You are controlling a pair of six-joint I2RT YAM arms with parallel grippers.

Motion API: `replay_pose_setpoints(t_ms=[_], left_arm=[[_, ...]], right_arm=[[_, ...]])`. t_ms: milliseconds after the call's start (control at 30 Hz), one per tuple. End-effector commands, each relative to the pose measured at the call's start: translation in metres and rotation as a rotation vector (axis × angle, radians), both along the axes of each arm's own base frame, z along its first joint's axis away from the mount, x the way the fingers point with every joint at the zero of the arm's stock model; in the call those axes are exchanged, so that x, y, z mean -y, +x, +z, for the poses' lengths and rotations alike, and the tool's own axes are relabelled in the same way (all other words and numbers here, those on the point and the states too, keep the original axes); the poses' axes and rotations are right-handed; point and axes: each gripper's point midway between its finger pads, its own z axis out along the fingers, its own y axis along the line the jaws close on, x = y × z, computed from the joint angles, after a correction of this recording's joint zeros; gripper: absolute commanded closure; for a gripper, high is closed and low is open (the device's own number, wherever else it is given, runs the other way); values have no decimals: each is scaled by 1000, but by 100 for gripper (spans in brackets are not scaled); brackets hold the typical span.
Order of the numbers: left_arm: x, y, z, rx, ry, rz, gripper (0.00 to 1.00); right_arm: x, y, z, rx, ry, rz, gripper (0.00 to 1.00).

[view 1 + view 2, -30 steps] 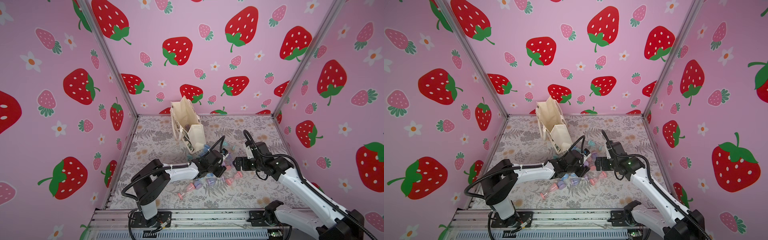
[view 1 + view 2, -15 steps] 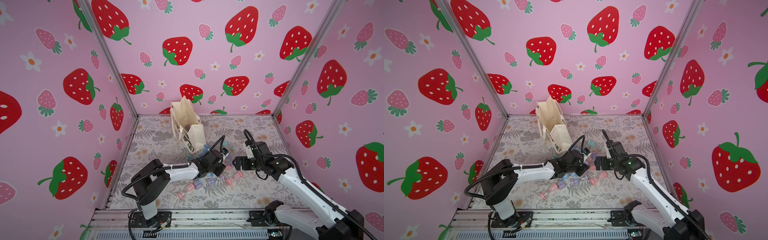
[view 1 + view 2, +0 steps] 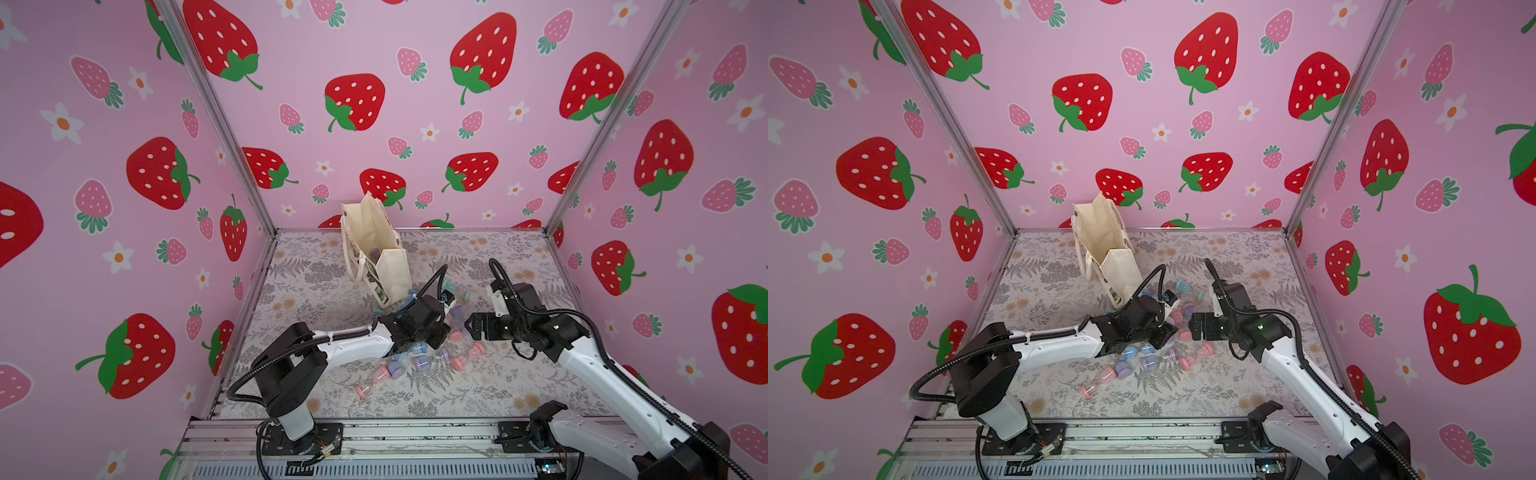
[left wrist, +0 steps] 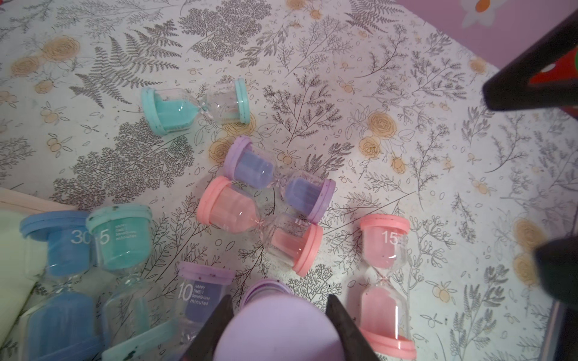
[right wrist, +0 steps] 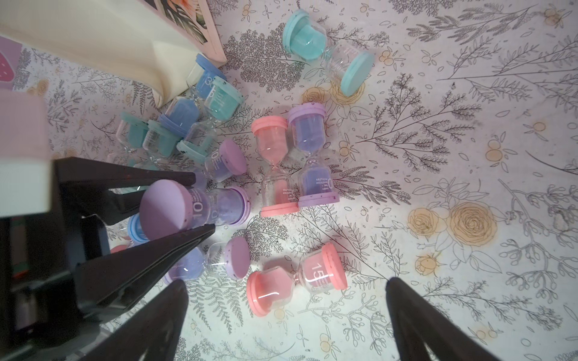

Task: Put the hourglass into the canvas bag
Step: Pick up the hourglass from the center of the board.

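Over floral mat [image 3: 478, 395], left gripper [image 5: 203, 202] clamps purple hourglass [image 5: 169, 209].

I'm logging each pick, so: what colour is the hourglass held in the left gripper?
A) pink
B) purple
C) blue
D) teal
B: in the right wrist view the left gripper pinches the purple hourglass, marked 10, at its cap end.

Our left arm [image 3: 353, 345] and right arm [image 3: 602, 378]: white and black
We see white shells, black joints, ribbed black cables [image 3: 349, 333], one green light [image 3: 1261, 327].
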Motion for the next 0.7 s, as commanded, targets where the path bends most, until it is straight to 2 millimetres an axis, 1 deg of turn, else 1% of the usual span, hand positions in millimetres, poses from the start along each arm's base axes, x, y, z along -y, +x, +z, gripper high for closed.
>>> replay_pose_setpoints(t_ms=[0, 133, 300, 400, 533, 667], left_arm=[[1, 5, 45, 42, -56, 31, 68], [-11, 1, 68, 35, -80, 59, 70], [-28, -4, 111, -3, -132, 105, 71], [-41, -4, 139, -23, -166, 135, 71], [-62, 1, 172, -31, -216, 191, 72], [-86, 11, 204, -21, -262, 258, 73]], right_arm=[[-3, 3, 21, 53, 36, 12, 1], [-8, 4, 39, 92, 65, 37, 1], [-19, 8, 60, 144, 118, 84, 1], [-27, 13, 72, 166, 146, 107, 1], [-40, 20, 89, 199, 190, 145, 1], [-50, 29, 106, 250, 230, 162, 1]])
